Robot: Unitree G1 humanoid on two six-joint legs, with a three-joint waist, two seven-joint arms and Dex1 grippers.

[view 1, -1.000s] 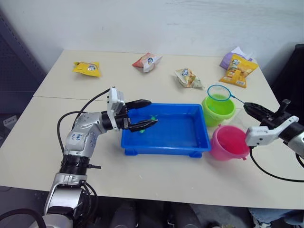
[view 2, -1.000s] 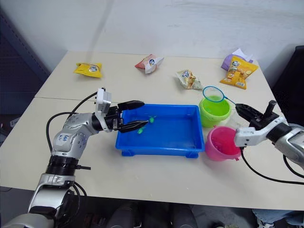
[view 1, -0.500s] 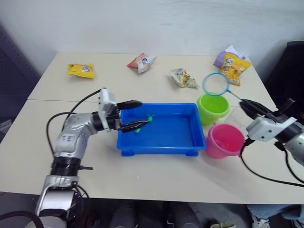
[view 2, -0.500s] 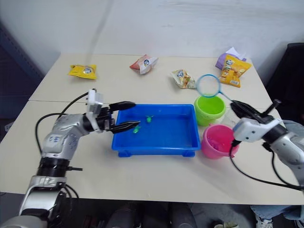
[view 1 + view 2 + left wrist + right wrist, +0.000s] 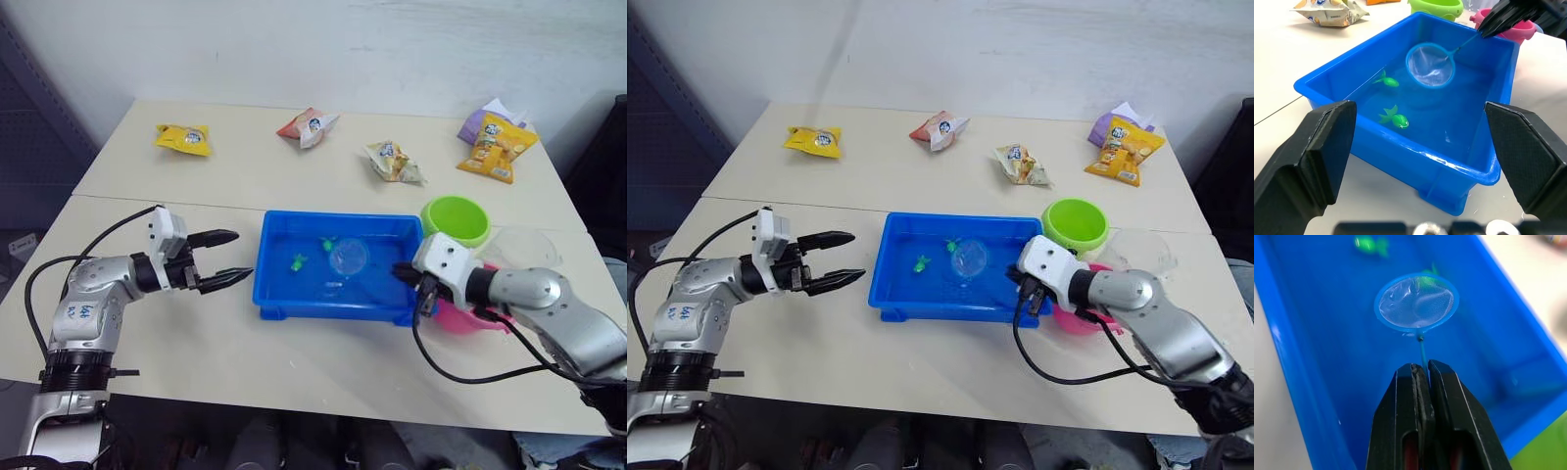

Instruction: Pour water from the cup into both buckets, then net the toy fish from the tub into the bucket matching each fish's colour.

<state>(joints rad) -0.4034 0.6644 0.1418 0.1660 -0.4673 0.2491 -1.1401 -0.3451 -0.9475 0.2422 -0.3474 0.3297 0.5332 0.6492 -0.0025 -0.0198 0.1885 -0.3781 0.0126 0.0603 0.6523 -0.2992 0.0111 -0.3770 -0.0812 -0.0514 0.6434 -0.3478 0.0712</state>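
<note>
Net (image 5: pixel 1416 302), a round blue hoop of pale mesh, sits inside our glossy blue tub (image 5: pixel 284 294); our right gripper (image 5: pixel 1421 371) pinches its thin handle, left gripper (image 5: pixel 227 259) gapes wide.

The left arm is reaching forward, bent at the elbow, its forearm lying low and level. The left claw (image 5: pixel 223 258) is pointing toward the robot's right with its two black fingers spread wide apart and nothing between them. The right arm is angling inward across the robot's front, and the right claw (image 5: pixel 1422 374) is pressing its fingers tightly together on a thin handle.
</note>
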